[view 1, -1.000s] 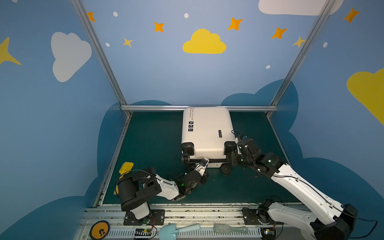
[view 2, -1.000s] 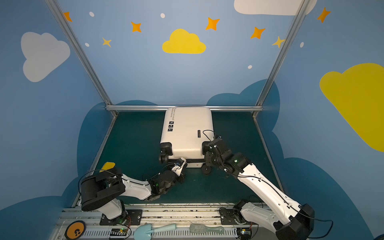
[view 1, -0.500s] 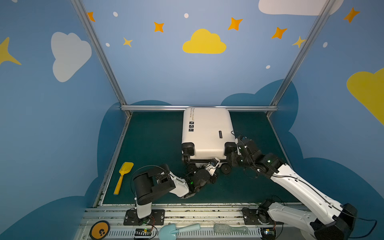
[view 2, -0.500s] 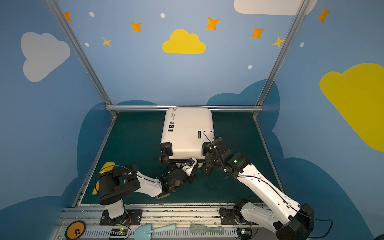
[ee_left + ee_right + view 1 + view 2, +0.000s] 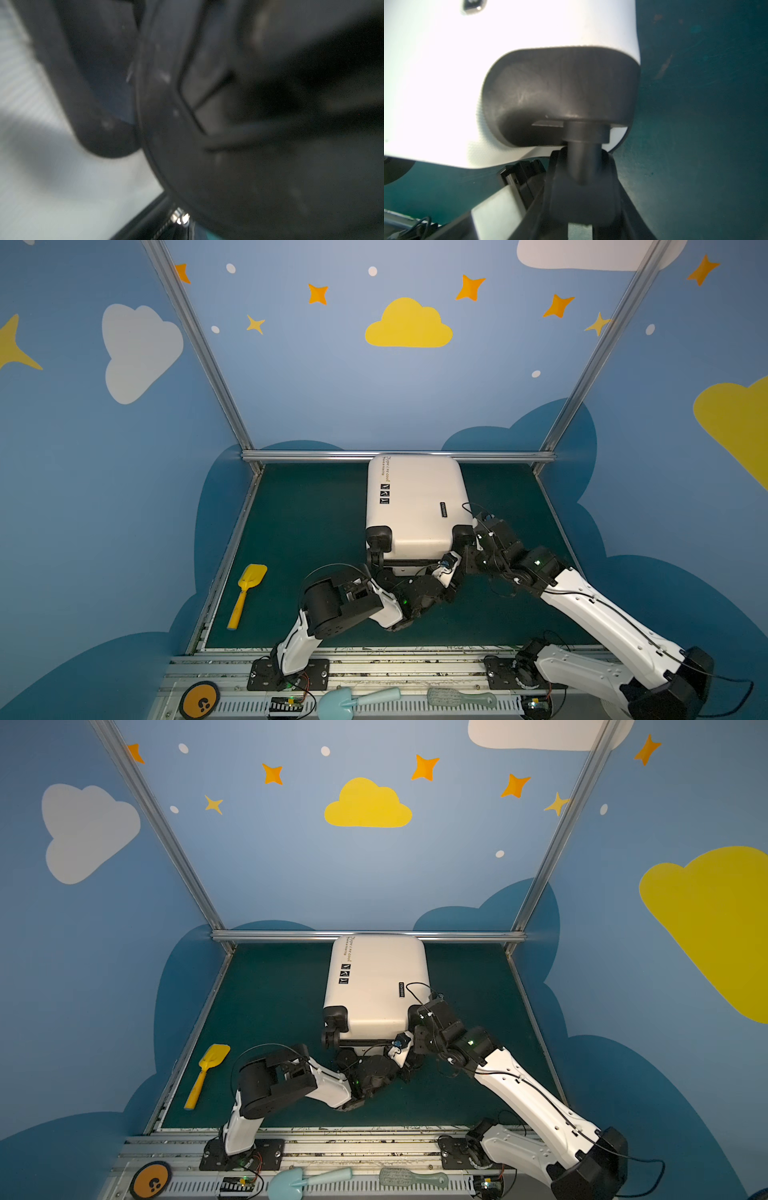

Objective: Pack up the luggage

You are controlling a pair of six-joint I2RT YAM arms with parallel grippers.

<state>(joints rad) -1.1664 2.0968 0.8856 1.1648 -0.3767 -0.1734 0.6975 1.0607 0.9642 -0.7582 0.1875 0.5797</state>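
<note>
Blue booth walls painted with clouds and stars, closing in a dark green mat [image 5: 311, 531]. Flat on that mat, shut, white shell up, the luggage [image 5: 415, 506] [image 5: 376, 986]: far end just at the metal bar [image 5: 395, 455] of the back frame, black wheels turned toward the arm bases, black stickers [image 5: 385, 493] along its left edge in both top views.

At the luggage's near right corner, the right gripper [image 5: 467, 553], arm extended from the right of the case. In the right wrist view, its dark fingers [image 5: 620, 203] clamped round a black luggage wheel [image 5: 581, 172] below the corner housing, green mat beyond. Just beside it, at the luggage's near edge, the left gripper [image 5: 449, 564] [image 5: 400, 1043], forearm low over the mat in front of the case. Fingers together, anything pinched between them impossible to make out. Left wrist view too blurred for more than dark curved shapes against white shell and a small glint of metal.

Left of the luggage and well apart from it, a yellow toy shovel [image 5: 249, 593] flat on the mat, blade toward the back wall. Nearer the camera than the luggage, on the front rail [image 5: 415, 668] by both arm bases: an orange disc [image 5: 199, 699], a pale blue scoop [image 5: 357, 699], a pale green brush [image 5: 461, 699], all well apart from the case.
</note>
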